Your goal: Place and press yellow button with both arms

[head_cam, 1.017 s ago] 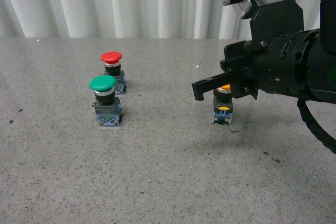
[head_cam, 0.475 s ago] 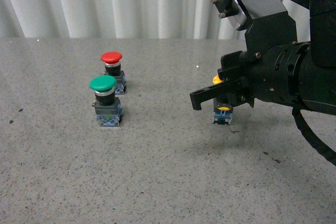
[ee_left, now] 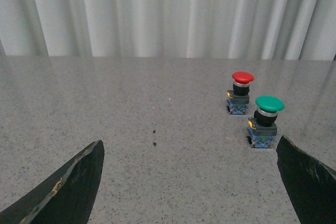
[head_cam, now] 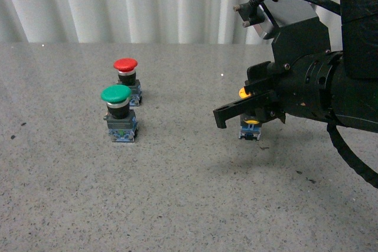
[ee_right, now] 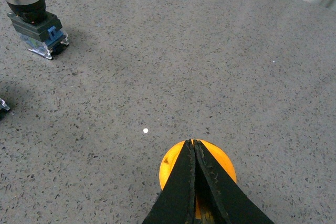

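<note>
— Where's the yellow button (head_cam: 250,123) right now?

— Standing upright on the grey speckled table (head_cam: 177,205), well off to the right of the green button (head_cam: 118,112). The right arm (head_cam: 319,87) hangs over it, so from the front only a sliver of yellow cap, the yellow tab and the blue-grey base show.

— And the right gripper (head_cam: 221,117)?

— Fingers pressed together, tips meeting. In the right wrist view they (ee_right: 191,174) lie across the yellow cap (ee_right: 170,166), pointing past it. Whether they press on the cap, I cannot tell.

— Anything changed from a moment ago?

— Yes. The arm has tipped: the camera block (head_cam: 277,7) on top sits lower and further left than a second back, and the finger line slopes lower at its tip. The edge of the yellow cap now peeks out beside the arm, where earlier it was mostly covered. The button has not shifted.

— The left side?

— The left gripper (ee_left: 189,182) has its fingers (ee_left: 68,192) spread wide apart, holding nothing. Beyond it stand the green button and, just behind that, the red button (ee_left: 241,92), both unmoved.
</note>
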